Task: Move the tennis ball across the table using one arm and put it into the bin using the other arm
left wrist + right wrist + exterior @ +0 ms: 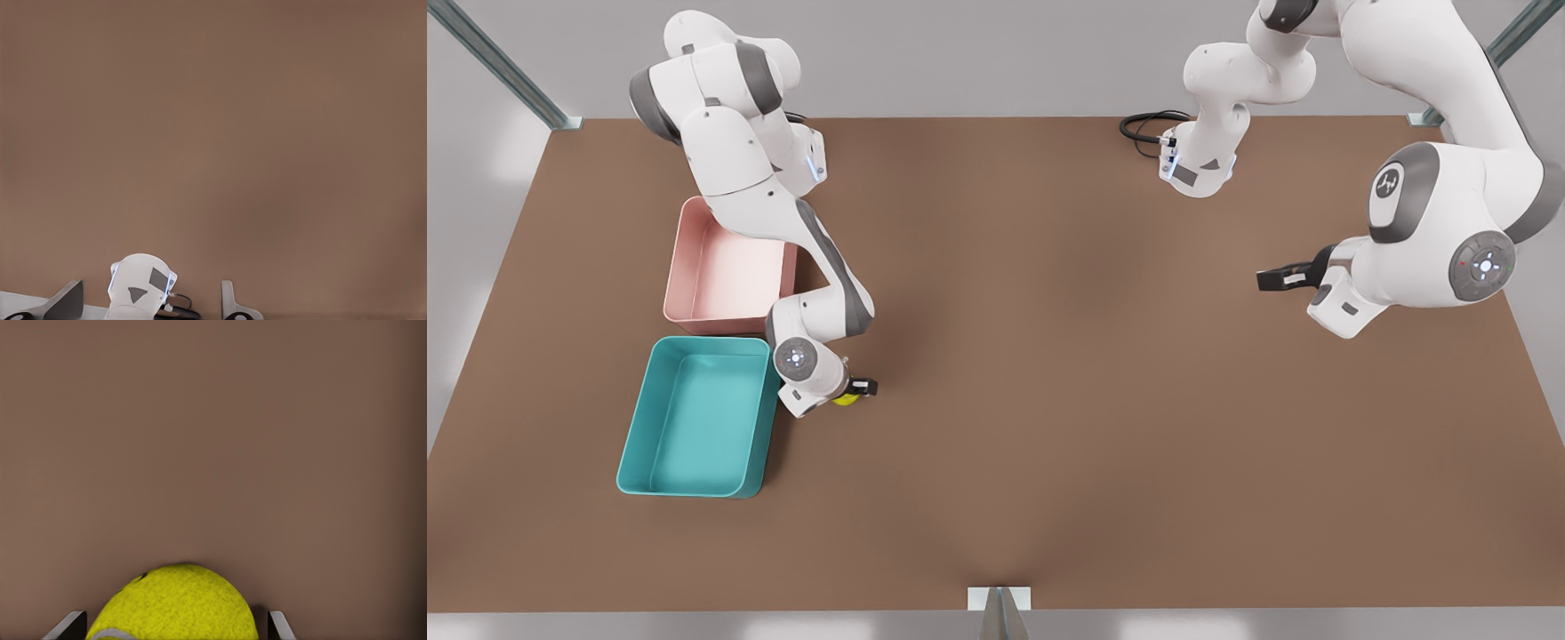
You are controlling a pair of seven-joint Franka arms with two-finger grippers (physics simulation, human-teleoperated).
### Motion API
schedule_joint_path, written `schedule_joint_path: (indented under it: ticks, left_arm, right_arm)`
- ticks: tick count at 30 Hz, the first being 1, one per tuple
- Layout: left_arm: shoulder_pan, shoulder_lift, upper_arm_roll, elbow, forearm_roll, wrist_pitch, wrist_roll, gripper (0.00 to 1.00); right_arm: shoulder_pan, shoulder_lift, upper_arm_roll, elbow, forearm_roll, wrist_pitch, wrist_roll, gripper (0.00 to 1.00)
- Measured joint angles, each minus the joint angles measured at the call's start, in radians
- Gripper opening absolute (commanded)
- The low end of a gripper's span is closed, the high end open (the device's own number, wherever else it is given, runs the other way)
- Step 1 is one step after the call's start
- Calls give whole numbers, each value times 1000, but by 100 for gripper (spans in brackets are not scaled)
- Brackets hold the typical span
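The yellow-green tennis ball point(175, 605) sits between the two fingertips point(70, 625) of my right gripper point(854, 391), which is shut on it. In the front view the tennis ball point(846, 399) peeks out under that gripper, low over the brown table point(1049, 427), just off the right side of the teal bin point(633, 444). My left gripper point(1280, 278) waits open and empty, high over the front view's right side. Its spread fingertips point(230, 300) frame the white base of an arm.
A pale pink tub point(685, 258) stands directly behind the teal bin, partly covered by the right arm. The left arm's base point(1199, 169) with a black cable point(1143, 124) sits at the far edge. Metal frame posts point(560, 120) mark the table corners.
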Motion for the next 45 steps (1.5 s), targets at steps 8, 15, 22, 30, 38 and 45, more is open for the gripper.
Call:
schedule_joint_path:
  ticks: [8, 15, 22, 30, 38, 45]
  left_arm:
    - [3, -6, 0, 4, 1, -21, -6, 100]
    - [-1, -2, -1, 5, -1, -35, -9, 100]
    - [-1, 0, 0, 5, -2, -35, -11, 100]
    - [3, 0, 0, 5, -1, -36, -13, 100]
    - [0, 0, 0, 5, -3, -37, -15, 100]
    - [-2, -1, 0, 5, 0, -36, -15, 100]
  right_arm:
    - [-4, -16, 1, 7, 5, 4, -5, 72]
    - [-34, -97, -5, 80, 5, -10, -49, 72]
    - [-163, -164, -66, 122, -6, -21, -224, 72]
    - [-313, -140, -70, 83, -6, -31, -431, 100]
    - [-279, -88, -69, 373, 25, -252, -531, 100]
    - [-264, -397, 23, 498, -182, -754, -497, 100]
